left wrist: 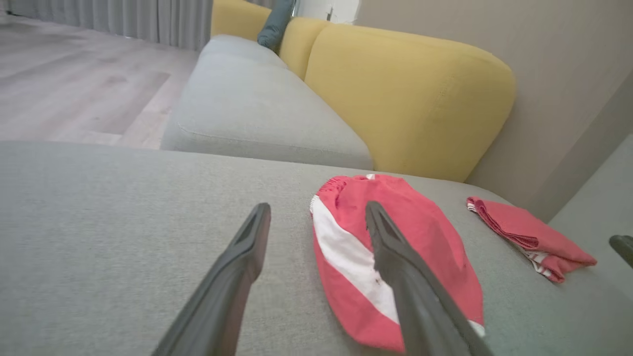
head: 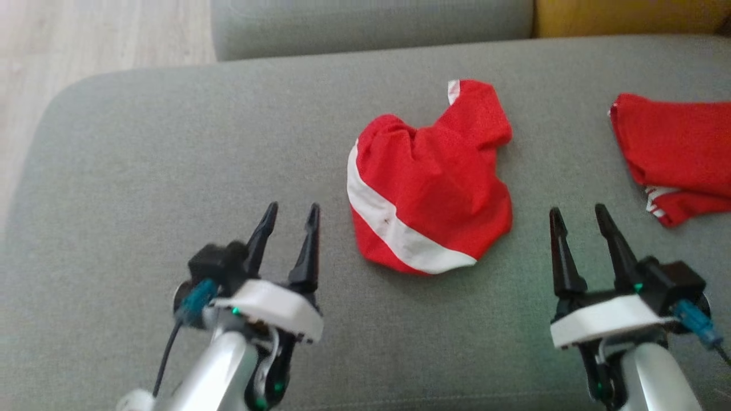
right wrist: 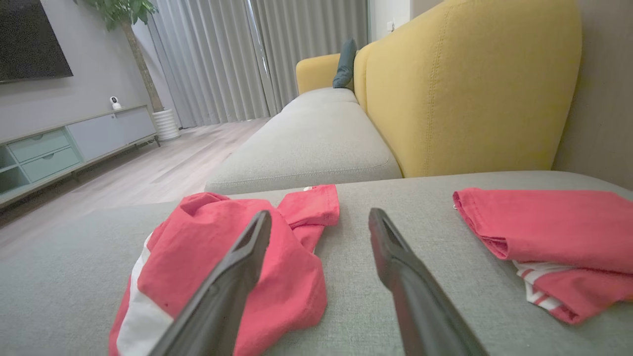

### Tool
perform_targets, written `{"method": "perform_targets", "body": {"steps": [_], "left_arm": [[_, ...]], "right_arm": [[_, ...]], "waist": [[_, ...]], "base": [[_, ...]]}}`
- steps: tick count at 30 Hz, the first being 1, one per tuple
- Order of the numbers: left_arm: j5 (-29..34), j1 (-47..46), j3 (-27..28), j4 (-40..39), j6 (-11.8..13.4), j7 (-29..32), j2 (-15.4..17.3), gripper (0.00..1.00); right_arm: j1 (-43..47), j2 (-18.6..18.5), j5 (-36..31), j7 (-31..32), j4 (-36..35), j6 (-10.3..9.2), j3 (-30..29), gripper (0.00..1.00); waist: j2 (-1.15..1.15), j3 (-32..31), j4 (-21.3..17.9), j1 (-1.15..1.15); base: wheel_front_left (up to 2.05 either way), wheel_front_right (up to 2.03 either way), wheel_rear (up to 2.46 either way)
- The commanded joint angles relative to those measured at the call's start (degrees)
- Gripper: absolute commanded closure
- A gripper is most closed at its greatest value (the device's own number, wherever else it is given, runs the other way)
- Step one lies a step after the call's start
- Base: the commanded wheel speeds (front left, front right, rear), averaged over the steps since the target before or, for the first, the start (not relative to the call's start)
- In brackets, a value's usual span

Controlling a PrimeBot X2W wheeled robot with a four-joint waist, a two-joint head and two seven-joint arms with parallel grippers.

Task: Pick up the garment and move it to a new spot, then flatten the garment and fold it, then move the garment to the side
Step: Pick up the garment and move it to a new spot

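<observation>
Garment (head: 434,182): red with a white band, crumpled in a heap near the middle of the grey cushion (head: 143,171), lying free; neither pincer touches it.
Left gripper (head: 291,214): fingers spread apart with nothing between them. It stands to the left of the garment and nearer the robot, tips pointing away from the robot.
Right gripper (head: 579,214): fingers likewise spread, empty. It sits to the right of the garment, level with its near edge in the head view.
Between the 2 grippers: the garment's near edge, its white band on the side toward the left gripper.
Second red cloth (head: 674,148): folded, white stripes at one end, on the same cushion further right and well apart from the garment.
Backrest (left wrist: 410,99): yellow, behind the cushion.
Floor (head: 85,34): pale wood, beyond the cushion's left end.
</observation>
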Motion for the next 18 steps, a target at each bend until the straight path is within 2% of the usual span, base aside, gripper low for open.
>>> {"method": "perform_targets", "body": {"steps": [1, 11, 18], "left_arm": [[0.89, -0.5, 2.76, -2.45, 0.36, -0.69, 1.11, 0.0], [4.72, 9.85, 9.56, -8.08, 1.74, -0.69, 1.7, 0.0], [6.92, 12.5, 11.83, -8.81, 0.97, -0.69, 0.92, 0.0]], "right_arm": [[-0.57, -0.22, -0.65, -0.97, -1.73, 0.37, 0.93, 0.0], [2.66, -0.22, 0.58, -4.19, -1.34, 0.37, 0.28, 0.0], [3.68, -0.22, 1.03, -5.01, 0.07, 0.37, 0.36, 0.0]], "waist": [[0.0, -1.4, 0.73, 0.0], [0.0, -4.6, 2.09, 0.0], [0.0, -4.96, 2.92, 0.0]], "base": [[0.0, 0.0, 0.0], [0.0, 0.0, 0.0], [0.0, 0.0, 0.0]]}}
